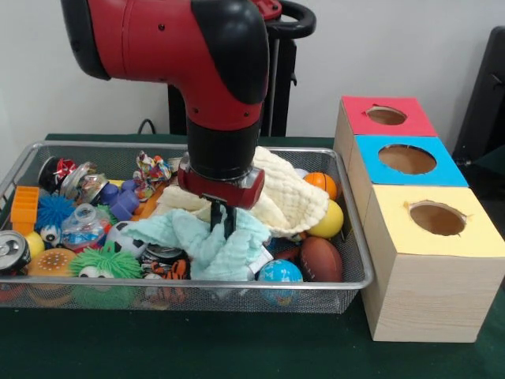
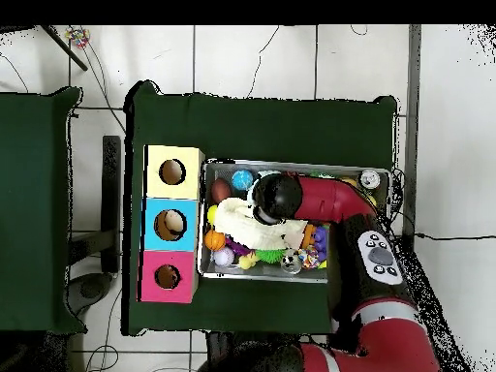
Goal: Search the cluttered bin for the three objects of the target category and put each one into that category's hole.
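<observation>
The wire-mesh bin lies on the green table, full of toys and cloths; it also shows in the overhead view. My gripper reaches down into the bin's middle. Its dark fingers are closed on a bunched light teal cloth, which lies next to a cream cloth. The hole in the red-topped box is at the far right of the bin. In the overhead view the hole is at lower left, and the arm's head hides the gripper.
The blue-topped box and the yellow-topped box stand in a row in front of the red one. The bin holds a football, an orange ball, a yellow ball, a globe ball, a can and a green fuzzy toy.
</observation>
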`<action>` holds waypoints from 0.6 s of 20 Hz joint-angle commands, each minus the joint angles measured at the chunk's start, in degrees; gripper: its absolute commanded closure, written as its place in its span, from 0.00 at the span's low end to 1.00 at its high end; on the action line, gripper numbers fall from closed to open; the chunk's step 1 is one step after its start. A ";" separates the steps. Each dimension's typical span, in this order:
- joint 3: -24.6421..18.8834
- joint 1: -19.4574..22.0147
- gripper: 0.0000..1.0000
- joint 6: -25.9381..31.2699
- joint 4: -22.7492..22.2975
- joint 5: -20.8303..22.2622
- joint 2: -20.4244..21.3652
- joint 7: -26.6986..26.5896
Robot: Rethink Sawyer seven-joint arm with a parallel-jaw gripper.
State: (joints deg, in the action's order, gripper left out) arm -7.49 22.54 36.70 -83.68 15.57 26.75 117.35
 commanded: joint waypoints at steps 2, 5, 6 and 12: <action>2.01 1.20 1.00 13.76 -9.35 -1.51 12.23 -1.37; 1.58 2.29 1.00 18.23 -11.06 -2.03 15.69 -3.68; 1.49 2.71 1.00 19.58 -11.84 -2.14 17.07 -4.36; 1.63 5.54 1.00 18.47 -16.90 0.89 21.77 -7.62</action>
State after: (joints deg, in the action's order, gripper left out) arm -5.96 24.95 51.61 -91.99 15.48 42.77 117.35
